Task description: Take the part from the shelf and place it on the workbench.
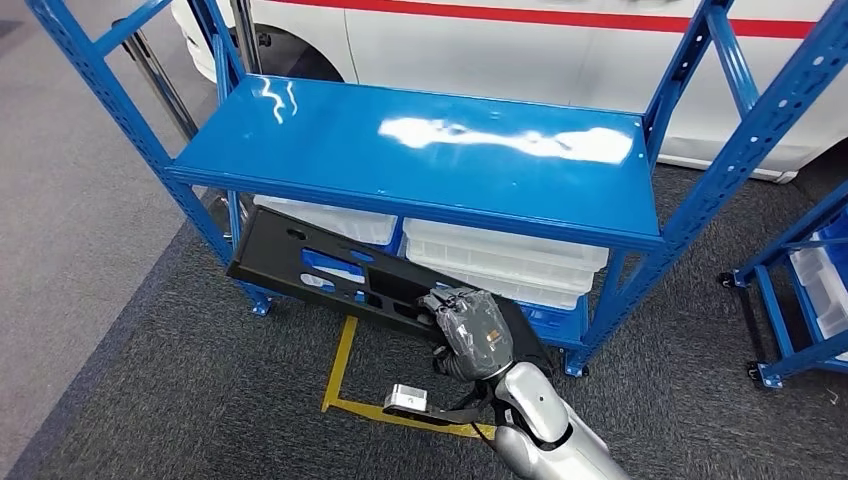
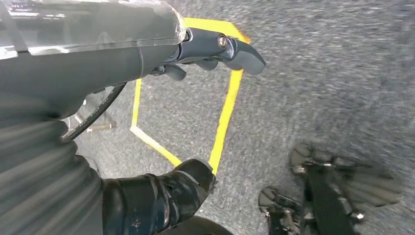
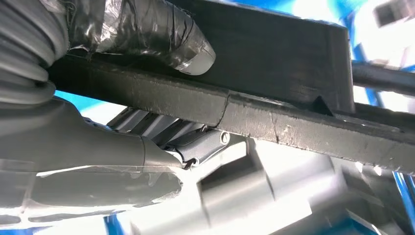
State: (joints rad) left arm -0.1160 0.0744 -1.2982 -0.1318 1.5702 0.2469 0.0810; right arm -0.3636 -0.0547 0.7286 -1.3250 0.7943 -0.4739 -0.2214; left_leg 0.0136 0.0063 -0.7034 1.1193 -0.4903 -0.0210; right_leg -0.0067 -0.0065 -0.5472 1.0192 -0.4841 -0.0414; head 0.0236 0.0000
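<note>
The part is a long flat black panel (image 1: 330, 265) with several cut-outs. It hangs tilted in front of the blue shelf's (image 1: 420, 150) lower level, its left end higher. My right hand (image 1: 472, 325) grips the panel's right end. In the right wrist view the panel's dark edge (image 3: 293, 129) runs across the picture, with the taped thumb (image 3: 161, 36) pressed on one face and the fingers (image 3: 200, 147) under the other. My left hand (image 2: 195, 54) hangs over grey carpet with its fingers apart and nothing in them.
White plastic bins (image 1: 500, 260) sit on the shelf's lower level behind the panel. Yellow tape (image 1: 345, 385) marks a square on the carpet. A white car (image 1: 560, 50) stands behind the shelf. A second blue rack (image 1: 800, 290) is at the right.
</note>
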